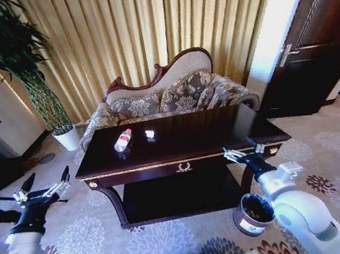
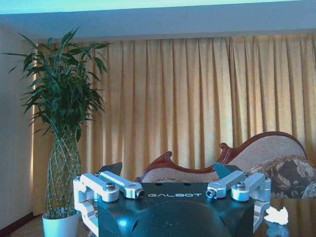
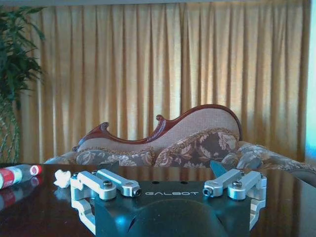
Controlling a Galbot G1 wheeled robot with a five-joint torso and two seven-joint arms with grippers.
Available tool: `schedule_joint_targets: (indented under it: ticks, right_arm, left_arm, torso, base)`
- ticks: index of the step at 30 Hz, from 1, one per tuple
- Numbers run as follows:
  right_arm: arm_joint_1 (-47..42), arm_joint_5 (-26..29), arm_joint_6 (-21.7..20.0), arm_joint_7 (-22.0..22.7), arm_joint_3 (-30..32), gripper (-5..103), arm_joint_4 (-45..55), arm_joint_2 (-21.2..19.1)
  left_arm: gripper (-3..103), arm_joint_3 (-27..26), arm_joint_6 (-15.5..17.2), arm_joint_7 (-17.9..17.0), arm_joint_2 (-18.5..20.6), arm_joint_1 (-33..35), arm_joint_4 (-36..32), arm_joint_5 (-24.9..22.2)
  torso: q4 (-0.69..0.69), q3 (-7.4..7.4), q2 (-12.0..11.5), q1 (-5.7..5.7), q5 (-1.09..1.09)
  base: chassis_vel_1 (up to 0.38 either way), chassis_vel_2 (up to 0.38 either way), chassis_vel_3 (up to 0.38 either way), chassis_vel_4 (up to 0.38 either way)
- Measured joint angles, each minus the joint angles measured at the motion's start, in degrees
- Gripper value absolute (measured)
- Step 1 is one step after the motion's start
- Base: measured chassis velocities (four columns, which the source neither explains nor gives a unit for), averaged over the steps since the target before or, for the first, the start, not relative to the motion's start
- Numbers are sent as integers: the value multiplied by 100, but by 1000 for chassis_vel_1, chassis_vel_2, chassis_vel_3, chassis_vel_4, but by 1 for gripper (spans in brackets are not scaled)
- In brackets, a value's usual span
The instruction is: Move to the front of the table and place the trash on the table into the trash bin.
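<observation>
I stand before the dark desk (image 1: 186, 142), its glossy top stretching across my head view with the floral sofa (image 1: 165, 98) close behind it. On the desk's left half lies the bottle (image 1: 123, 140), on its side, red cap toward the sofa. Just beside it, to the right and apart from it, sits a small white paper wad (image 1: 150, 133).

My left fingers (image 1: 43, 186) hang off the desk's left end, over the carpet and level with its front edge — spread wide, holding nothing. From the left wrist camera I see the two dark tips (image 2: 168, 170) well apart above the silver linkages, and the paper wad (image 2: 276, 215) low on the desk's surface beyond them.

My right fingers (image 1: 241, 150) hover at the desk's front right corner, also spread and empty. The right wrist camera looks across the polished top: the bottle (image 3: 17, 174) lies far to one side, the wad (image 3: 62, 178) next to it, and the fingers (image 3: 168, 170) gape open with nothing between them.

The bin (image 1: 254, 213) stands on the carpet by the desk's right front leg, directly below my right forearm — dark inside, a pale band around its wall, upright.

A tall plant in a white pot (image 1: 66, 138) stands left of the sofa, against the golden curtain (image 1: 158, 24).
</observation>
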Motion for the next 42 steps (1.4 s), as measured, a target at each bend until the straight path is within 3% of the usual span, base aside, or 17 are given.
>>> schedule_joint_targets:
  ticks: [34,42]
  right_arm:
    - [-48,-421,-90,23,-492,100,-75,50]
    - [482,176,-128,154,-975,100,-225,-386]
  left_arm:
    - [100,-33,-15,0,-58,34,-20,44]
    - [100,-147,-15,3,-151,96,-118,70]
  torso:
    - [-1,1,-2,2,0]
    - [0,0,0,-1,2]
  base:
    - [-58,61,60,-63]
    - [-13,10,11,-10]
